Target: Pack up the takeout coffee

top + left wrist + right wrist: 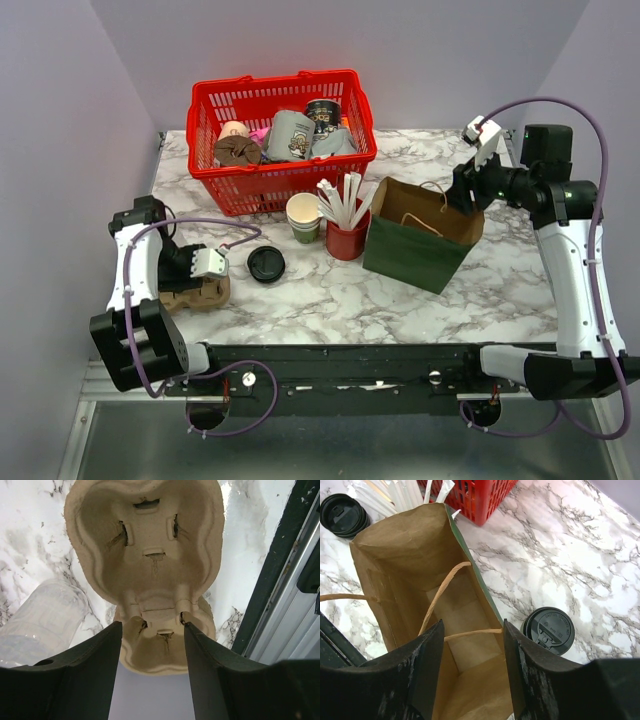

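Red basket (285, 185) at the back, green paper bag (410, 255) standing open right of center, red cup (346, 242) of sticks just beside it. Left gripper (207, 272) sits right over the cardboard carrier (195, 295), black lid (266, 264) nearby.

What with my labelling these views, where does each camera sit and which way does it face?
Top external: above and behind the arms, looking down over the table; both arms, left gripper and right gripper show.
Left wrist: on the left arm, looking down at the cup carrier; its open fingers show.
Right wrist: on the right arm, looking down into the paper bag; its open fingers show.
Shared: top and right wrist both see the bag.
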Robot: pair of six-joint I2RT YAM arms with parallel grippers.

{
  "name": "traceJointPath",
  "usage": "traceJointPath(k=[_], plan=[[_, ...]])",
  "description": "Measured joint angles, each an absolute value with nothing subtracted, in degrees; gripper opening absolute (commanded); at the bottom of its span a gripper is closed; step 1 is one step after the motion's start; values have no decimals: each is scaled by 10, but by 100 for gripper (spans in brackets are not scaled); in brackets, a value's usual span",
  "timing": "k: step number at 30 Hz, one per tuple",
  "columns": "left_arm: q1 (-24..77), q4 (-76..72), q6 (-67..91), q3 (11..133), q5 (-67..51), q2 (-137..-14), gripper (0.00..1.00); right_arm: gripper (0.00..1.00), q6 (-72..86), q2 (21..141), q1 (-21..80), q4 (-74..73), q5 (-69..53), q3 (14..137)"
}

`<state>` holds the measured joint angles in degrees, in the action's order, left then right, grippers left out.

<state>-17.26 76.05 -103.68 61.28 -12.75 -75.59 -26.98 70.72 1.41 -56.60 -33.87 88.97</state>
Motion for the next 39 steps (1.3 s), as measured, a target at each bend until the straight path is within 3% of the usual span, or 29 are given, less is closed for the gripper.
traceJointPath(k=[23,39], plan=[[-173,759,-1031,566,-131,-765,56,60,-270,729,14,-566,-338,890],[-186,760,-1020,604,-137,-776,55,61,-270,728,14,-566,-338,885]])
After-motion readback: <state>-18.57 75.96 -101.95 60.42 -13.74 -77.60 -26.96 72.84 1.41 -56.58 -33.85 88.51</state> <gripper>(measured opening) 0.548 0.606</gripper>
